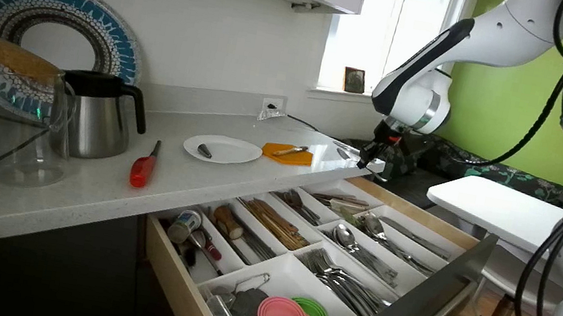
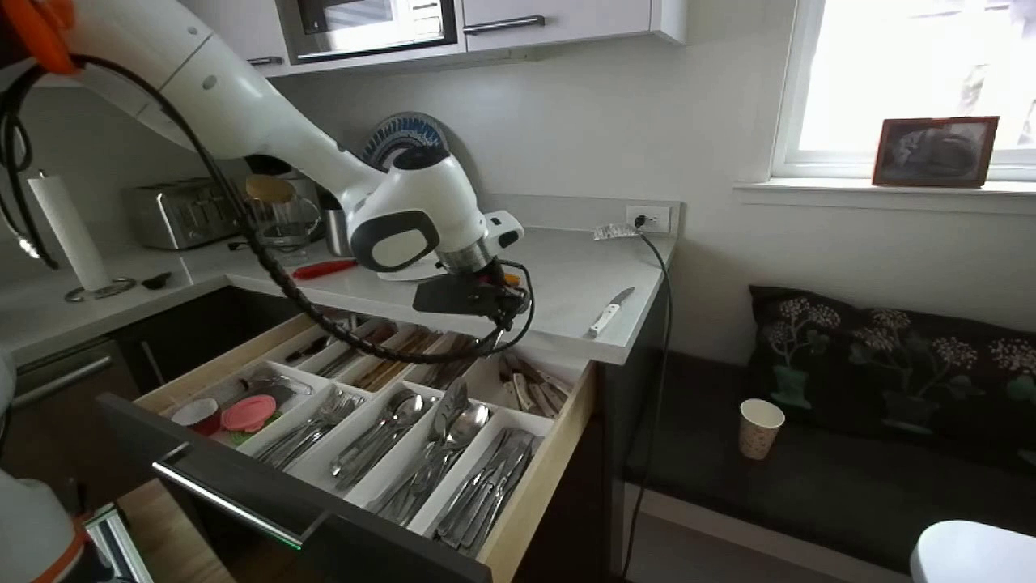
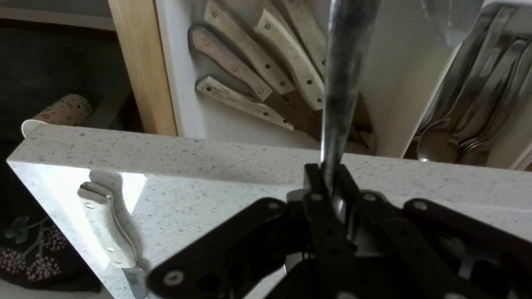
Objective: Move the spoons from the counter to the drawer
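Step looks like the transfer: jaws clenched on a thin silver utensil (image 3: 344, 66), most likely the spoon, above the counter (image 2: 566, 263) near its edge, its length pointing out over the rear of the pulled-out drawer (image 2: 549, 453). Not put away yet. More spoons (image 1: 344, 236) lie in the drawer next to the forks (image 1: 345, 289), so probably that's the target. Next move calls for clearing the counter lip, passing above the knives (image 3: 291, 60), turning the piece to match those spoons, lowering, letting go. Hard to make out: utensil runs off the top of the wrist view, no bowl shown, so spoon is a guess; gap to counter unclear. In an exterior view the arm (image 2: 267, 121) hides some counter and the cable (image 2: 265, 257) crosses the drawer. Thing (image 1: 289, 151) on the orange board (image 1: 295, 159) too small to name
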